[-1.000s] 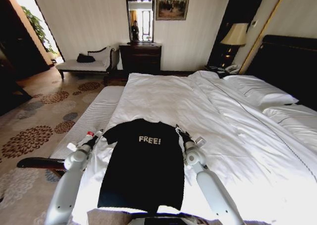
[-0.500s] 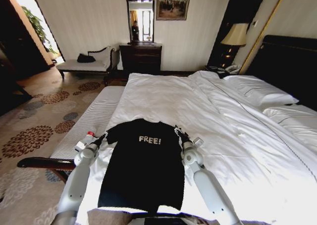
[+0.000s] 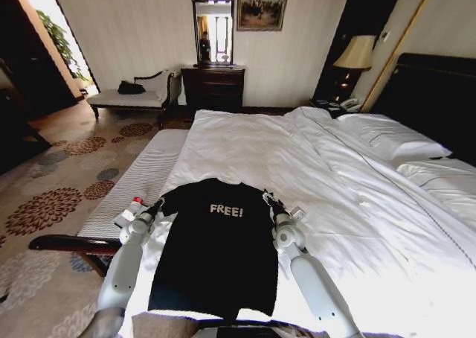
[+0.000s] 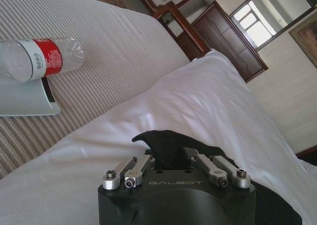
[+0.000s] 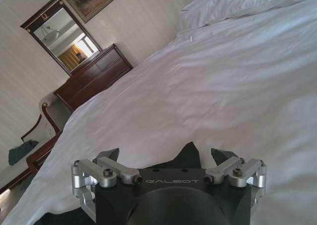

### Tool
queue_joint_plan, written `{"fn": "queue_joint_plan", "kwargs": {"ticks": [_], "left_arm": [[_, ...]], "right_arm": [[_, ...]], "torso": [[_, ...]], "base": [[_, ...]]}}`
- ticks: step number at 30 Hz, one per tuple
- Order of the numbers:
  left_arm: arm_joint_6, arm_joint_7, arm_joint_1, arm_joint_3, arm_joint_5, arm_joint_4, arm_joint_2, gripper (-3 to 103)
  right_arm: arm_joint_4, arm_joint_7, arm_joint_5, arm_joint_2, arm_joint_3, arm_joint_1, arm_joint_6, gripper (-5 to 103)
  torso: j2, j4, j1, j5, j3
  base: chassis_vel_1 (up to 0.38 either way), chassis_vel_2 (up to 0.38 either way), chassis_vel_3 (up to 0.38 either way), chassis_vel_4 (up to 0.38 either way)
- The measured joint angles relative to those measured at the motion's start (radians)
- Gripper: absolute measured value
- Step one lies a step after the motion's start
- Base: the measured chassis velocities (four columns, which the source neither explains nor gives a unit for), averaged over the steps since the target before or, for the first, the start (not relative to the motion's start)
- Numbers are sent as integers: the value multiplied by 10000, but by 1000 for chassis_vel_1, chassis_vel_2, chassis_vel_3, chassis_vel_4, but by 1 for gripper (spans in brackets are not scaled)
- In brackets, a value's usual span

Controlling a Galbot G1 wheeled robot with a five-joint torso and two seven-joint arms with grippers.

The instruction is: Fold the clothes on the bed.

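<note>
Black T-shirt flat on bed, near foot edge; soft, limp, light; best pinched at sleeves; left end effector and right end effector spread wide at sleeves.

A black short-sleeved T-shirt with white "FREE!" lettering lies flat, chest up, collar toward 12 o'clock, at the 6 o'clock end of the white-sheeted bed.
</note>
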Motion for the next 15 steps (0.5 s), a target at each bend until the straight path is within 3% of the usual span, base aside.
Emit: {"fn": "queue_joint_plan", "kwargs": {"ticks": [6,15], "left_arm": [[4,6,331,-159,-4,-590,199,3],[9,0,442,-144,19,-1239,417,0]], "right_arm": [[-84,3,-67,77,-45,31,0,100],[-109,23,-98,67,-39,14,-1,100]], "torso": [[0,13,-1,3,0],[0,11,0,7,0]], "base": [[0,0,0,0],[0,0,0,0]]}}
